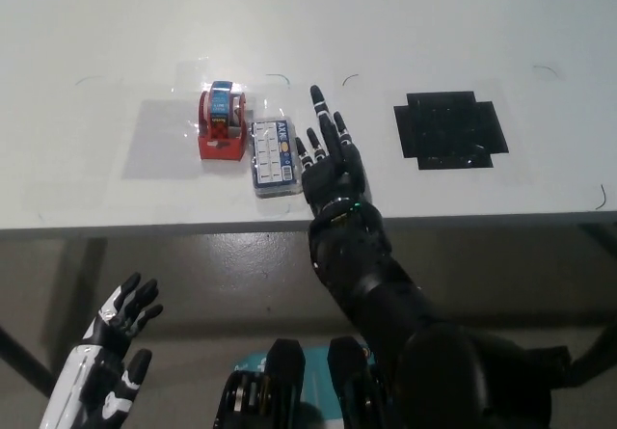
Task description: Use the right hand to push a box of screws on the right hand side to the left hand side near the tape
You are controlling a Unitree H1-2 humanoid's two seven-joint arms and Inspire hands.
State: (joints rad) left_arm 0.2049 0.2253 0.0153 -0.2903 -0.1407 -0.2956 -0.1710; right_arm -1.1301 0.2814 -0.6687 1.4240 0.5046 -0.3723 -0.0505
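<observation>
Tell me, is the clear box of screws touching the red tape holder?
Cannot tell. In the head view the clear box of screws sits right beside the red tape holder; no plain gap or contact shows.

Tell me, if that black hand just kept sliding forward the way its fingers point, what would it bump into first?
Probably nothing. The right hand points up the picture, away from the robot, over bare white table. The box of screws and the tape lie off to its left, out of that line.
</observation>
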